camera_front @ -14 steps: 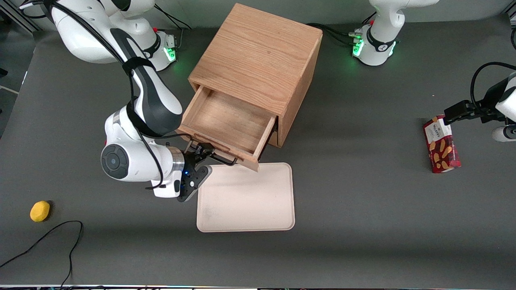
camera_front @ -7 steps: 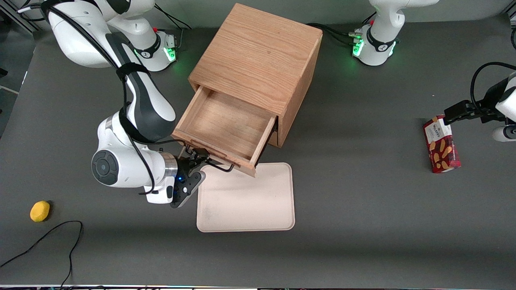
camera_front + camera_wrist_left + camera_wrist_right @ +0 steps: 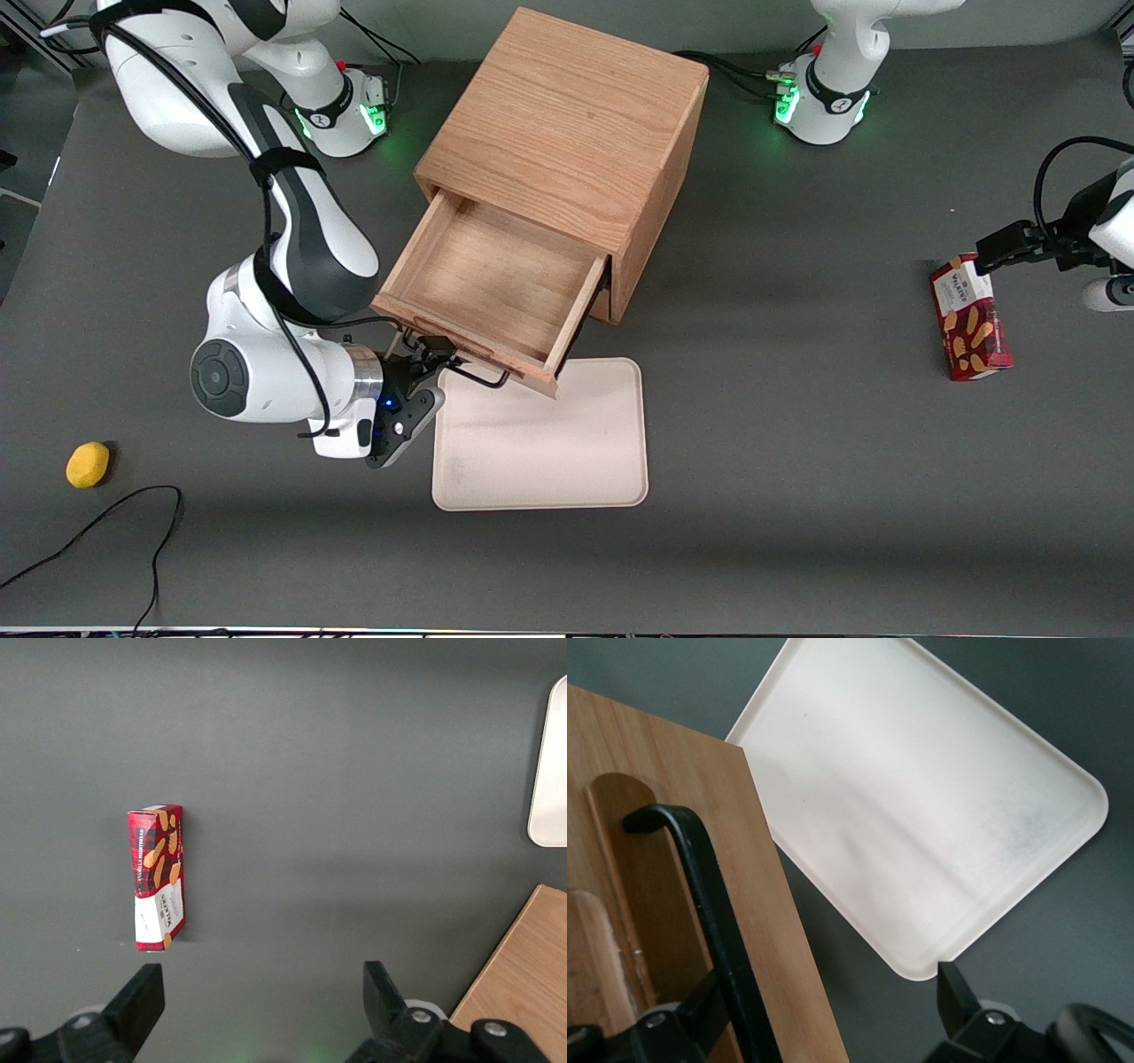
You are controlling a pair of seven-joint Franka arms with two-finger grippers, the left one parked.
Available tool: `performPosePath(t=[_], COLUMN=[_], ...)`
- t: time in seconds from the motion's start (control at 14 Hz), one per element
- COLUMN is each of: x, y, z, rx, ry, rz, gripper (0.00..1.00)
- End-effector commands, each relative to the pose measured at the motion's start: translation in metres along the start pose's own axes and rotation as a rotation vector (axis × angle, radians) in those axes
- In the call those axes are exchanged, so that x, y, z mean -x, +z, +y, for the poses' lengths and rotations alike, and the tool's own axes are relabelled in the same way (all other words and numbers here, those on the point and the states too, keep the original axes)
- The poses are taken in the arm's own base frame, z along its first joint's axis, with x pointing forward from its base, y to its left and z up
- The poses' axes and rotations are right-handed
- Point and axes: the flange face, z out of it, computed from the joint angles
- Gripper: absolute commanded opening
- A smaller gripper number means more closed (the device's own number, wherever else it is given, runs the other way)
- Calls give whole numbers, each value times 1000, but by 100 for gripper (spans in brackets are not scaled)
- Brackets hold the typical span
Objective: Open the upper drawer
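One drawer (image 3: 483, 283), the cabinet's (image 3: 567, 142) upper one, stands pulled well out above the tray's (image 3: 540, 443) edge; the hand (image 3: 431, 354) is at its black handle (image 3: 713, 921), fingers spread apart around it.

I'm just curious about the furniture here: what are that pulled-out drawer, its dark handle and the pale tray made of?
The upper drawer looks like light oak: visible grain, matte finish. Its handle, with the gripper at it, looks like black-coated metal wire: thin, smooth, bent. The tray is probably matte cream plastic, with rounded moulded corners, though I can't be certain.
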Motion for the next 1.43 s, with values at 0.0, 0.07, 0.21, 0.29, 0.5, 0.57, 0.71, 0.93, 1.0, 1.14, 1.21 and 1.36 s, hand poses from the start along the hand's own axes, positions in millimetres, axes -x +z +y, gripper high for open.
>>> performPosePath(t=[0.0,0.07,0.21,0.29,0.5,0.57,0.71,0.93,1.0,1.14,1.21,1.36], x=[-3,-2,-1,-1,2,2,2,2,2,1,1,1], y=[-8,-10,-13,-14,-17,-16,-18,-21,-21,-23,-23,-24], z=[15,20,24,25,33,35,39,45,47,48,48,48], rx=[9,11,16,20,24,23,31,44,49,54,55,59], ry=[-11,-6,-4,-3,1,3,8,15,18,18,16,16], rz=[34,40,50,56,65,63,78,100,105,116,116,124], gripper=[100,100,100,100,100,100,100,100,100,100,100,100])
